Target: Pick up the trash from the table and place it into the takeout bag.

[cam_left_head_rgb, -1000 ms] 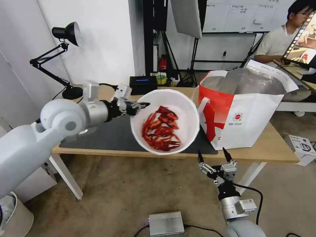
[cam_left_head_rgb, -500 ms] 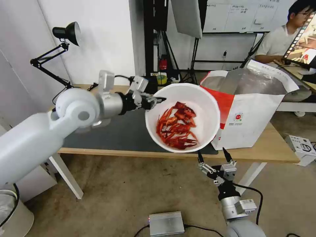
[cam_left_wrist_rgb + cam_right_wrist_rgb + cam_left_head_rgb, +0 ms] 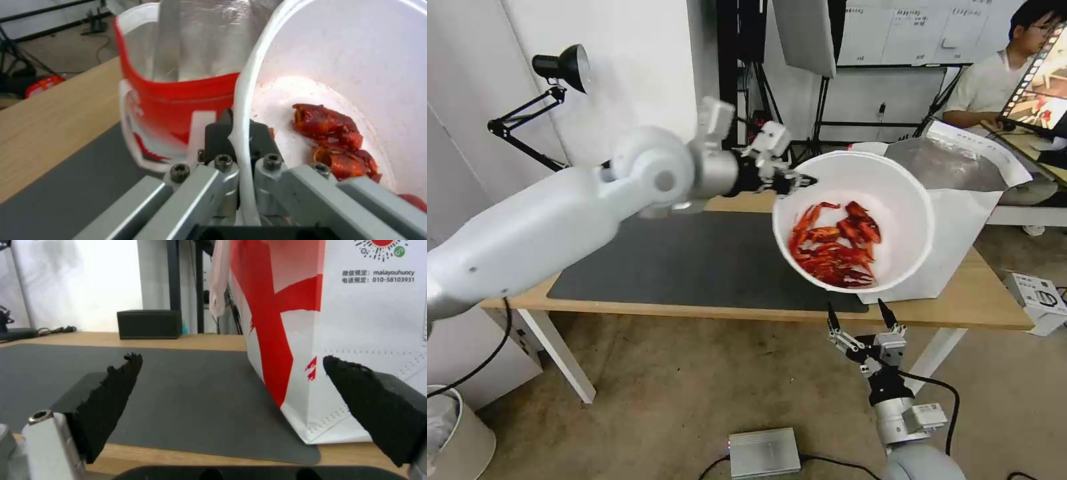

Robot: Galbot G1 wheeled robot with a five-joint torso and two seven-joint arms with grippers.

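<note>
The trash in hand is a white round bowl (image 3: 894, 193) with red crayfish shells (image 3: 837, 243), held in the air and tipped toward me. My left gripper (image 3: 797, 180) is shut on the bowl's rim (image 3: 242, 100), one finger inside and one outside. The bowl hangs in front of the takeout bag (image 3: 960, 220), covering its left side. The bag's red wall and foil lining (image 3: 195, 50) stand just beyond the rim. My right gripper (image 3: 856, 307) is open and empty below the table's front edge (image 3: 980, 303), facing the bag (image 3: 365, 323).
A dark grey mat (image 3: 694, 260) covers the table's middle. A black tissue box (image 3: 149, 324) sits at the far edge and a desk lamp (image 3: 560, 67) at the back left. On the floor lie a silver box (image 3: 764, 452) and a white box (image 3: 1037, 300).
My left arm has carried the bowl to the right and upward, from over the mat to in front of the bag. The right arm has not moved.
</note>
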